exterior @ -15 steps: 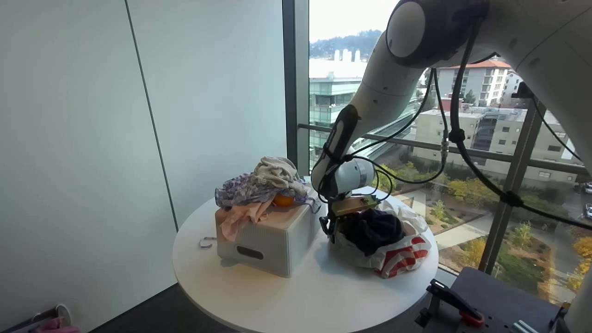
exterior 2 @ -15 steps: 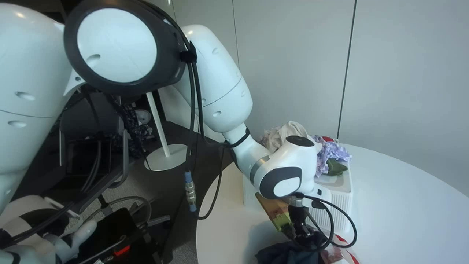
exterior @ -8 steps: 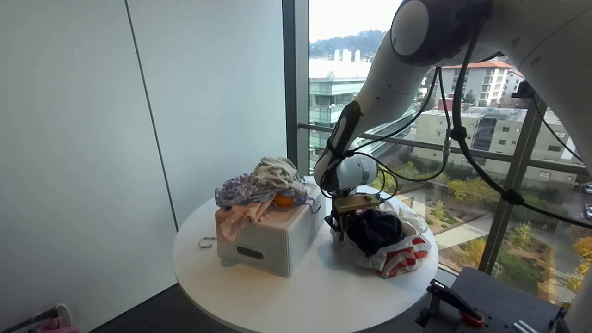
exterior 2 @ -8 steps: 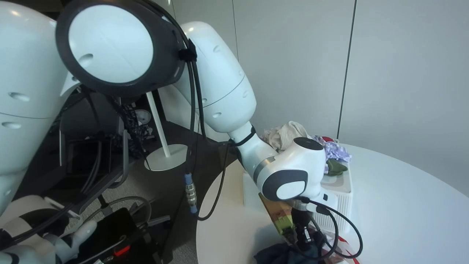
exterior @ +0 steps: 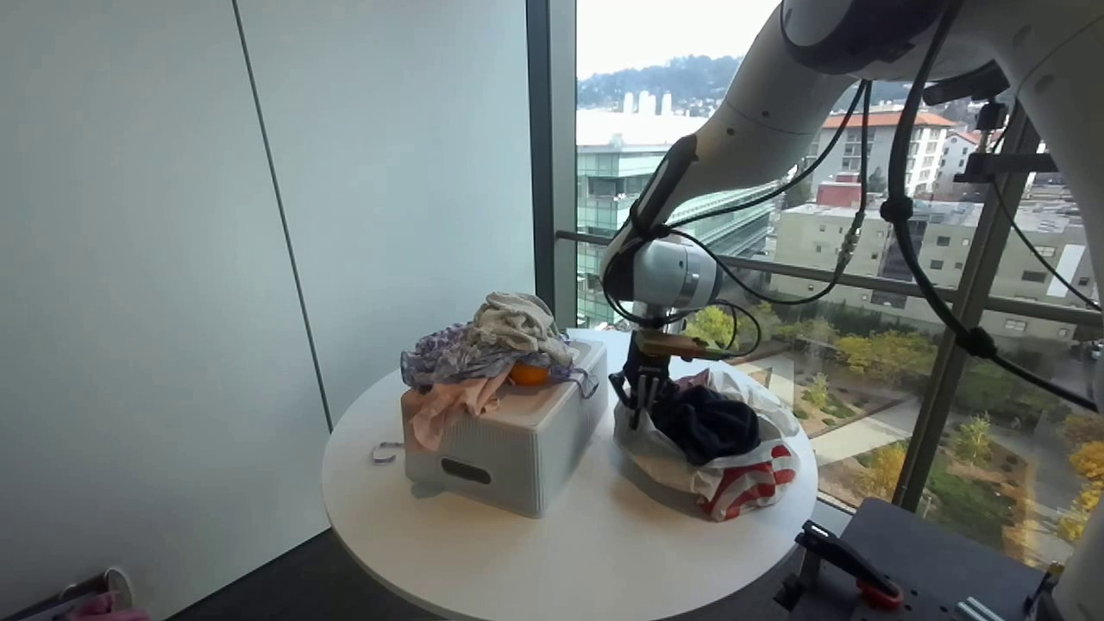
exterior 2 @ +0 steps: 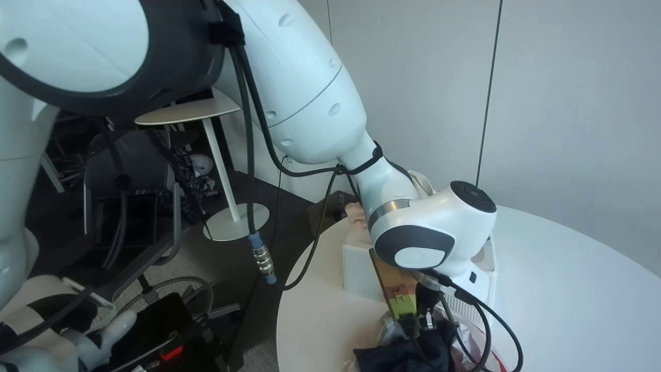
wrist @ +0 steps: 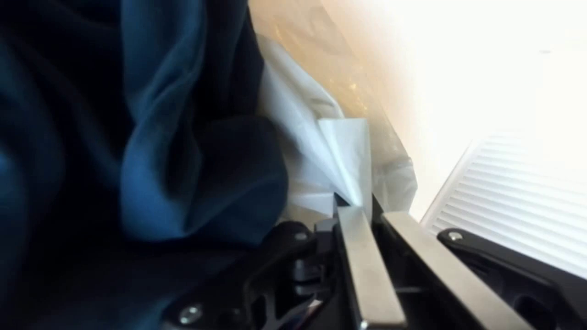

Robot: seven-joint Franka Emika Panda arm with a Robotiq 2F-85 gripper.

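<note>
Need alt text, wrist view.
A black two-fingered robot gripper at lower right pinches a fold of a crumpled white plastic bag. Rumpled navy-blue cloth fills the left side; part of a white ribbed plastic box shows at right.

Bag (wrist: 300,121) looks crinkled, glossy plastic; dark bundle (wrist: 158,156) matt cloth; gripper fingers (wrist: 372,270) smooth metal; box (exterior: 509,444) ribbed plastic.

daylight from the window (exterior: 828,349), wrist-view glare

Rumpled cloths (exterior: 493,343) on ribbed box (exterior: 517,457), white table (exterior: 552,569), buildings (exterior: 815,237) outside
</note>
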